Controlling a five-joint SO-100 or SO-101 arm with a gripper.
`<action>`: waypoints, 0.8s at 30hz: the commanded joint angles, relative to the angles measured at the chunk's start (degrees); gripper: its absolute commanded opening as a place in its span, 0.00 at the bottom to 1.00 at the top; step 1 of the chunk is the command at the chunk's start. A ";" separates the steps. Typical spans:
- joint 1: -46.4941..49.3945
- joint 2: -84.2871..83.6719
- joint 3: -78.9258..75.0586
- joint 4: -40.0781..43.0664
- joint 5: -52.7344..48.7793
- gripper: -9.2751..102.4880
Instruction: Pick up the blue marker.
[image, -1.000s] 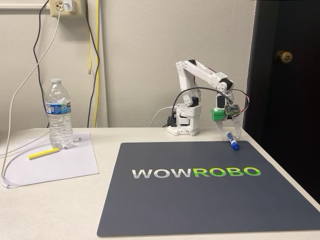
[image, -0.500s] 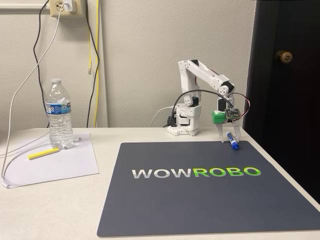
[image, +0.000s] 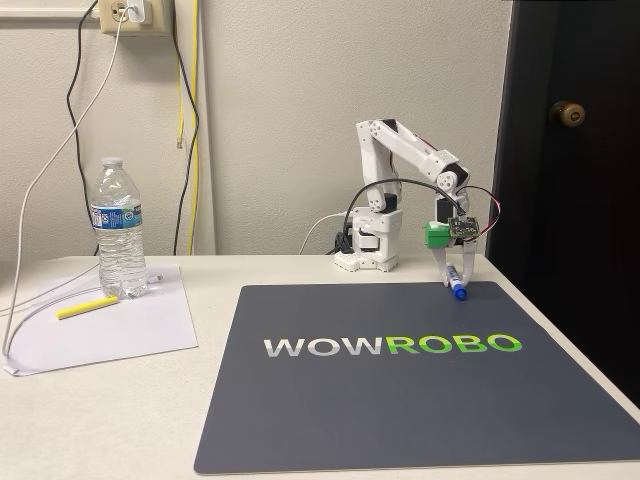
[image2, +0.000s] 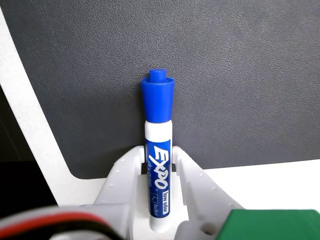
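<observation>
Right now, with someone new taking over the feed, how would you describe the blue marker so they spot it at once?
Start at the big dark mat with the WOWROBO lettering and go to its far right corner, beside the white arm. There the blue marker sits between the fingers of the tool. It is short and white-barrelled with a blue cap and EXPO lettering, unlike the yellow highlighter lying on paper by the water bottle.

The blue marker (image2: 159, 165) reads "EXPO low odor"; the dark mat (image: 420, 400) reads "WOWROBO".
</observation>
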 joint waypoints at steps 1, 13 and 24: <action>-0.44 -0.35 0.00 -2.11 0.26 0.17; 0.44 1.05 0.00 -2.46 -0.09 0.13; 7.21 26.72 -3.25 6.50 -0.97 0.13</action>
